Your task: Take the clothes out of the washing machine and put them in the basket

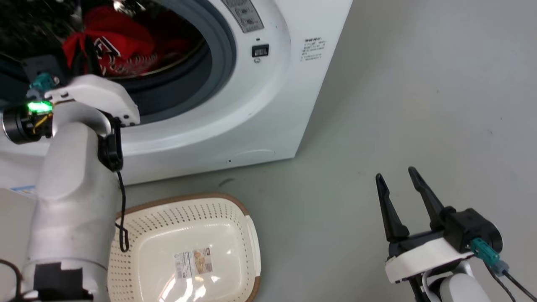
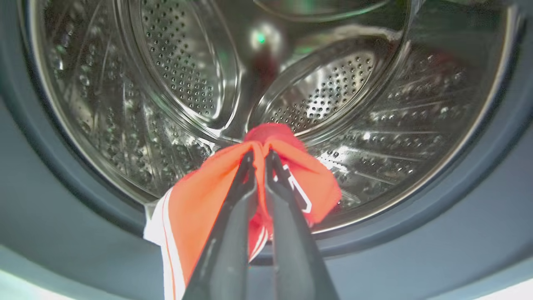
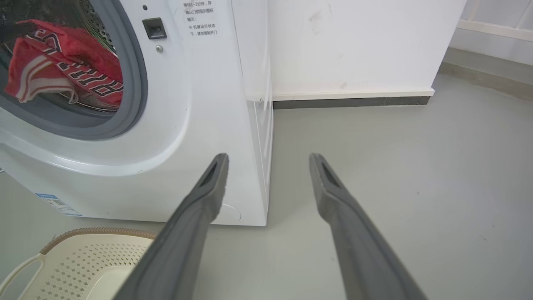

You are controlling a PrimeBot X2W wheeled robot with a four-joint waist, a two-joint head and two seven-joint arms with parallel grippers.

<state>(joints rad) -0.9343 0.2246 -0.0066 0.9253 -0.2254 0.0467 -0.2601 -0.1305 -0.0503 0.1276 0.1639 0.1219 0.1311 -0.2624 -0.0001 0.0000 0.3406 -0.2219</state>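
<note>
The large white front-loading washing machine [image 1: 260,105] fills the head view's upper left, with the cream perforated plastic basket [image 1: 138,235] at bottom centre. Mid-frame in the left wrist view, the left gripper [image 2: 260,156] is clamped on the bright red jersey-like clothes [image 2: 195,208] at the drum's lip. The right gripper [image 1: 396,173], at the head view's lower right, has its fingers apart. Extraction seems in hand; the next move calls for drawing the clothes over the seal and down into the basket.

Pale grey forearm [image 1: 71,201]; green wrist light [image 1: 37,107]; black cable [image 1: 122,209]; teal connector [image 1: 484,250]; long dark tapered jaws
</note>
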